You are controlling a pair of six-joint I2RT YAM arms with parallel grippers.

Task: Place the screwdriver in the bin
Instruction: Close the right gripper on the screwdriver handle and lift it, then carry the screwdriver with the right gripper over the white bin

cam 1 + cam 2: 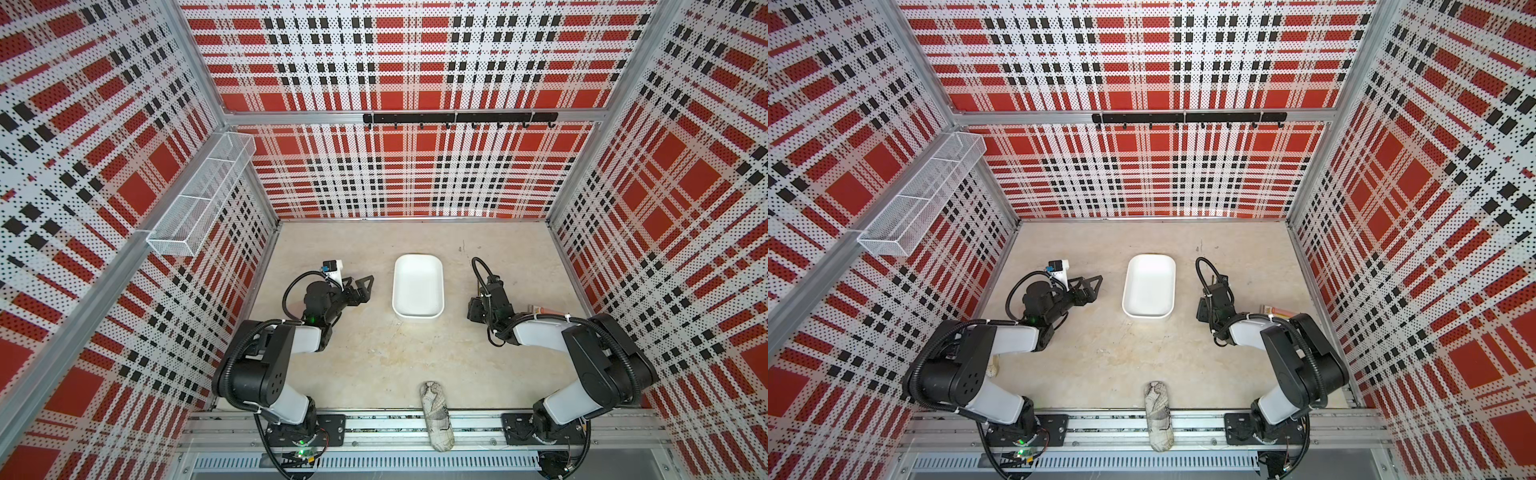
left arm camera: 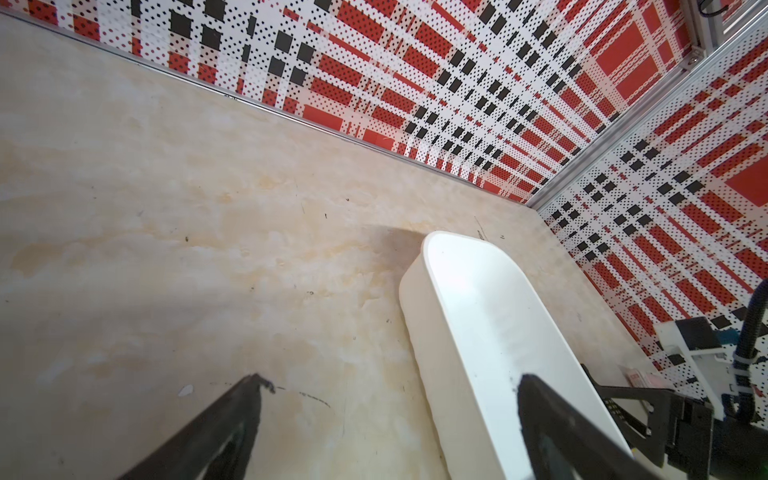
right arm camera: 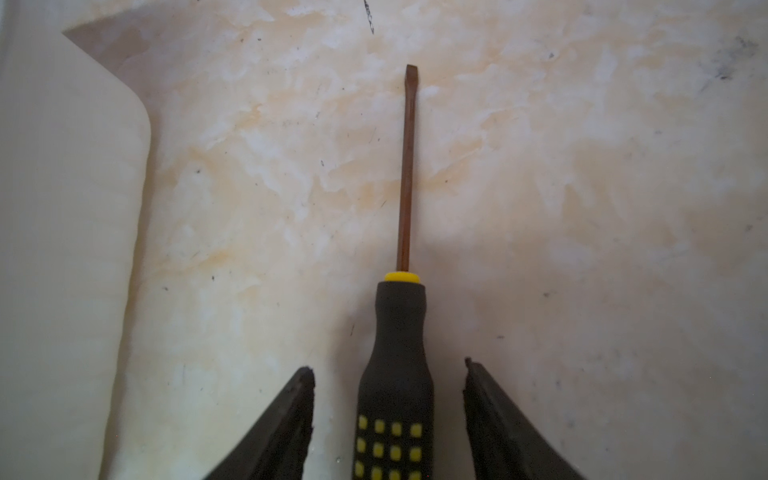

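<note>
Our right jaws stand open astride the screwdriver [image 3: 397,324] handle, so we centre it between them and close squarely.

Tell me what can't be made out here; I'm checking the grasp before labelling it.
- screwdriver: handle's rear end cut off by the right wrist view's edge; in both top views the right arm covers the handle.
- bin: blurred and cut off at the right wrist view's edge.
- reddish box: half behind the right arm in a top view; too small.
</note>
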